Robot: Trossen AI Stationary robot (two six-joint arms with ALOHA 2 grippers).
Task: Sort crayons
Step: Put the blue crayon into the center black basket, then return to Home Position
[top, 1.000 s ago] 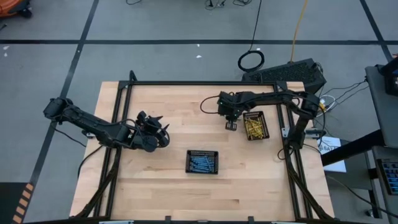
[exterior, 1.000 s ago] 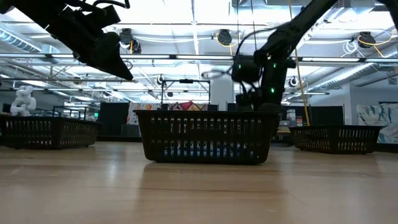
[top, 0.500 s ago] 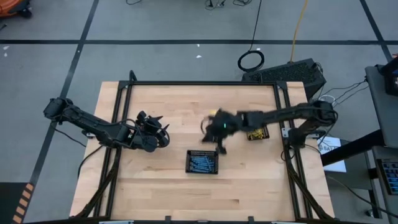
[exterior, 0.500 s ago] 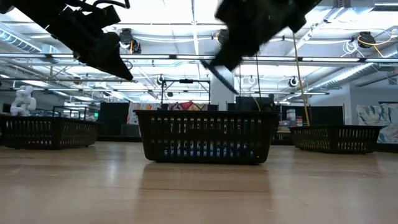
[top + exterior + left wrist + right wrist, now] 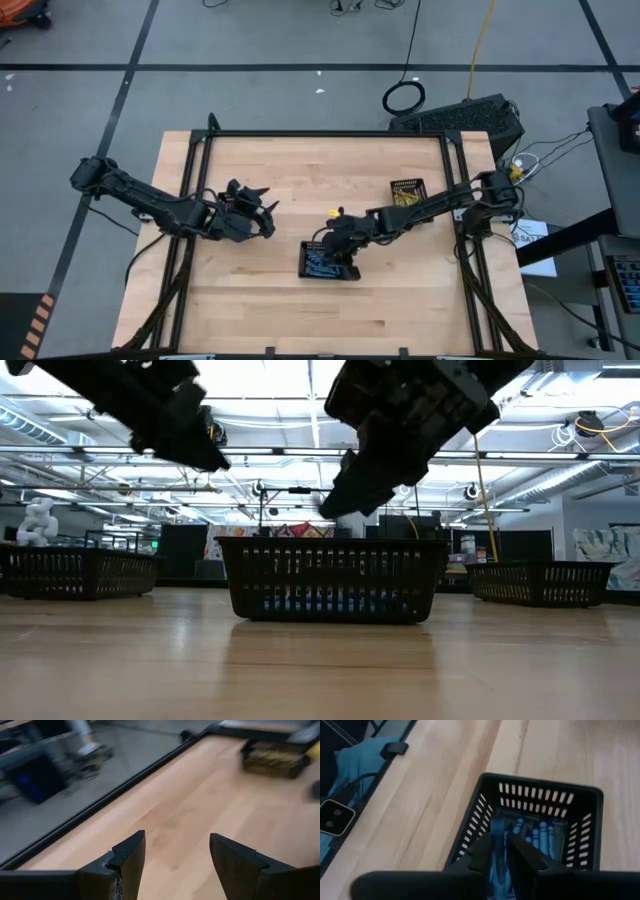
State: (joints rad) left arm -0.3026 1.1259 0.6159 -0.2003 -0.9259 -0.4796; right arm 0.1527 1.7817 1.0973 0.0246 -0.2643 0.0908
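A black tray (image 5: 322, 262) holding several blue crayons (image 5: 540, 836) stands at the table's near middle. My right gripper (image 5: 346, 264) hovers over the tray's right end, fingers pointing down, just opening, with a blue crayon (image 5: 498, 862) between them. A second black tray (image 5: 408, 196) with yellow crayons stands at the far right. My left gripper (image 5: 268, 206) is open and empty, held above the bare table left of the blue tray. It also shows in the left wrist view (image 5: 177, 852). My right gripper has a blue crayon (image 5: 498, 870) between its two fingers (image 5: 482, 852), coming from above and pointing down into the tray. The crayon lies along the gap between the fingers; which part of it lies between them is hidden by the fingers. It is clear of the tray's crayons.
The blue tray also shows in the low view (image 5: 330, 580), with the yellow tray behind it on the right (image 5: 540, 582) and another black basket at the left (image 5: 75, 572). Bare wood lies between the trays and along the table's near edge (image 5: 330, 330).
My right gripper has swung from beside the yellow tray toward the table's near left, and now stands low over the blue tray. My left gripper has shifted slightly and stays open.
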